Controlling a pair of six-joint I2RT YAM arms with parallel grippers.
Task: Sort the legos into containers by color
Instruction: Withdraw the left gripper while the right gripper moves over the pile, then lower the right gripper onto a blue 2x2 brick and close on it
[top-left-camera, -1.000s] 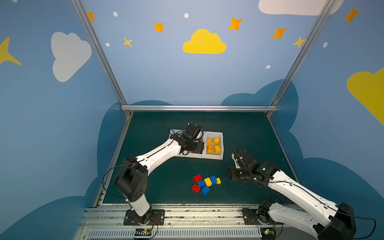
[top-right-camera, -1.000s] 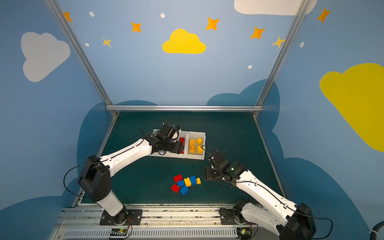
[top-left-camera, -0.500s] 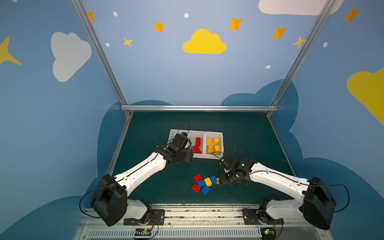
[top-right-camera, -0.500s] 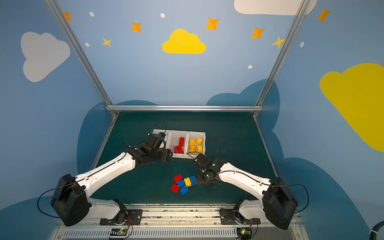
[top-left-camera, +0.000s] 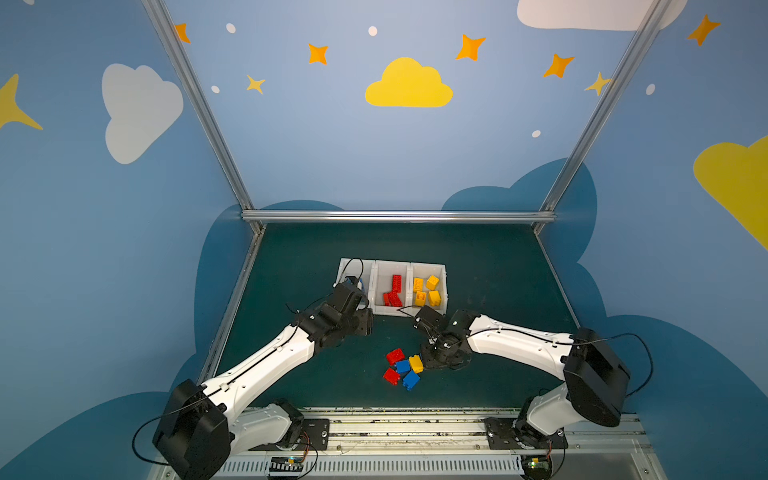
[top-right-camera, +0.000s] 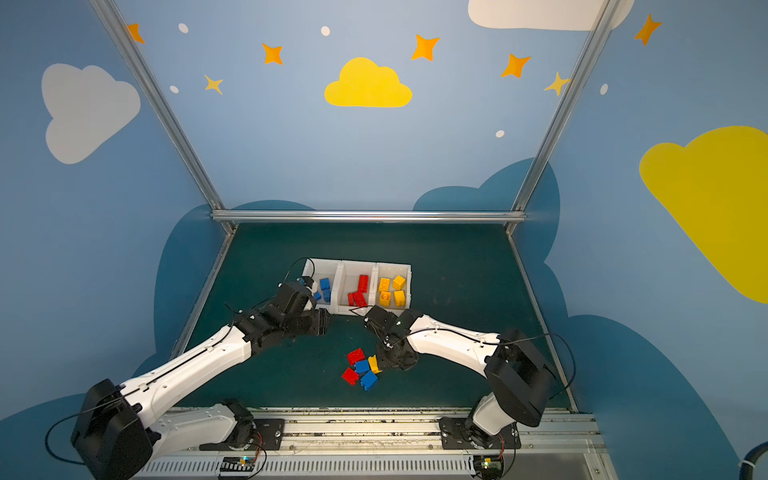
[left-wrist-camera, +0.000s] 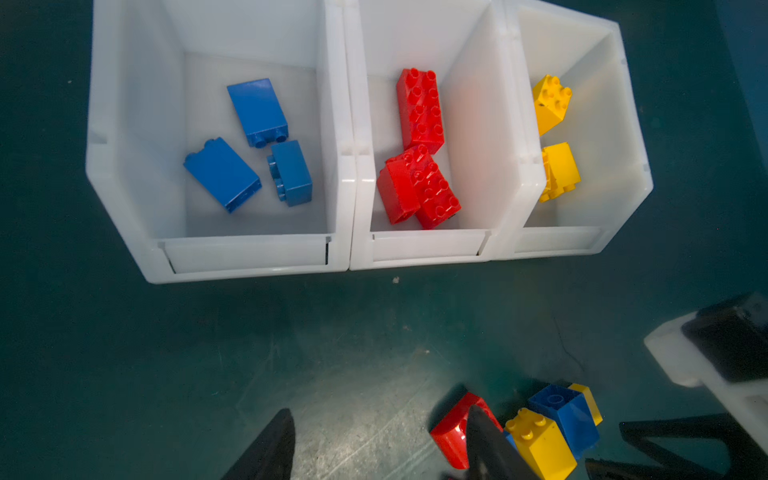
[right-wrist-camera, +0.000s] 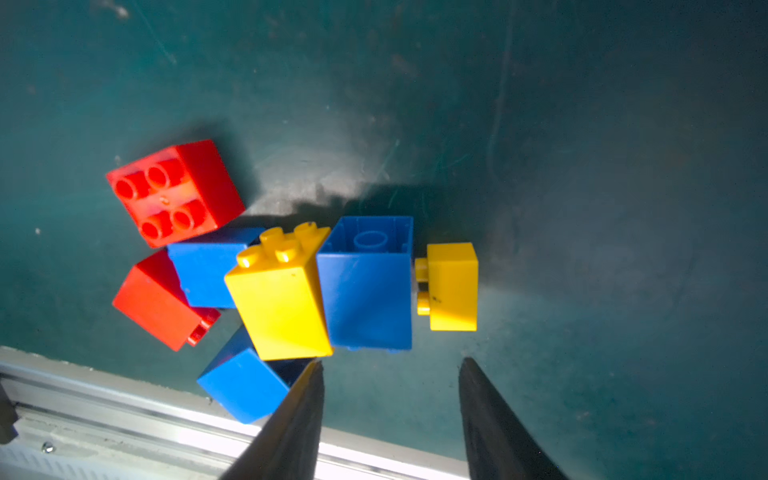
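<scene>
Three white containers (top-left-camera: 428, 264) stand in a row. In the left wrist view they hold blue legos (left-wrist-camera: 257, 112), red legos (left-wrist-camera: 419, 112) and yellow legos (left-wrist-camera: 552, 104), one colour each. A loose pile lies on the mat in front: red (top-left-camera: 395, 356), blue (top-left-camera: 411, 380), yellow (top-left-camera: 416, 363). My right gripper (right-wrist-camera: 392, 361) is open at the pile's right side. A blue brick (right-wrist-camera: 370, 291) lies just ahead of its empty gap, and a tall yellow brick (right-wrist-camera: 282, 295) sits by one fingertip. My left gripper (left-wrist-camera: 380, 411) hangs open and empty between the containers and the pile.
An aluminium rail (right-wrist-camera: 124, 415) runs along the mat's front edge, close in front of the pile. The right arm's white link (left-wrist-camera: 706, 361) lies to the right of the pile. Metal frame posts and blue walls enclose the green mat (top-left-camera: 478, 270).
My left gripper has pulled back from over the containers toward the front. My right gripper has swung left to the pile's edge, its jaws a little narrower.
</scene>
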